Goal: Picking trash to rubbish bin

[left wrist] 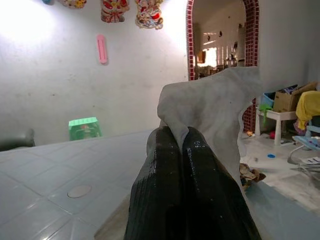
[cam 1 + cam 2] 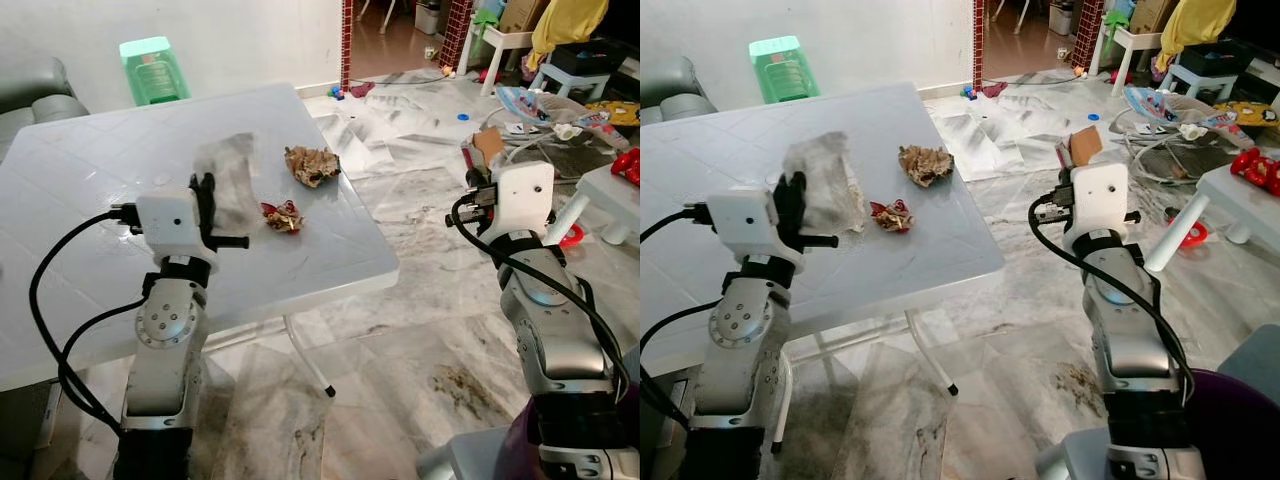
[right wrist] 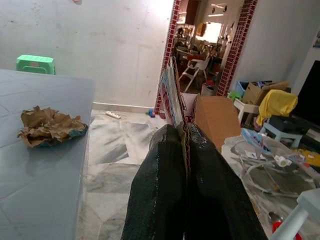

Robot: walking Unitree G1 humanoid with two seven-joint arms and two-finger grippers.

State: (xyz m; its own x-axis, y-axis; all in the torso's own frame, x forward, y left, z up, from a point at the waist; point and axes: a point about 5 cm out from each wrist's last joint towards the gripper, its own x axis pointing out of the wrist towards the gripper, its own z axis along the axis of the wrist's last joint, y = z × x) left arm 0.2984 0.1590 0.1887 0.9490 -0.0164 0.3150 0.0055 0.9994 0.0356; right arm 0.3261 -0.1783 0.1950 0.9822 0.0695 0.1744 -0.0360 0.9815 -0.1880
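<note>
Far left, upper corner: grey sofa arm (image 2: 35,95) behind the white table (image 2: 80,200); green plastic stool (image 2: 152,70) by the wall.
Left gripper (image 1: 181,145): raised over the table, left of centre in the eye views. Jaws pressed together on a crumpled translucent plastic sheet (image 2: 232,180), which stands up above the fingers (image 1: 160,170) and hangs clear of the tabletop.
Table trash, centre: small red crumpled wrapper (image 2: 282,216) lies on the table just right of the plastic sheet. Brown crumpled paper wad (image 2: 312,165) sits further up the frame near the table's right edge, apart from the wrapper.
Floor, centre to right: marble tiles (image 2: 400,330), dark stain (image 2: 462,388) lower right of centre.
Right gripper (image 3: 186,135): held up over the floor, right of the table, well apart from it. Jaws closed tight on a piece of brown cardboard (image 3: 215,117), with a thin printed card edge (image 3: 167,95) sticking up from the same pinch.
Upper right: cluttered room area, white stool (image 2: 505,45), yellow cloth (image 2: 565,22), red toy (image 2: 628,165) on a white surface at the frame edge.
</note>
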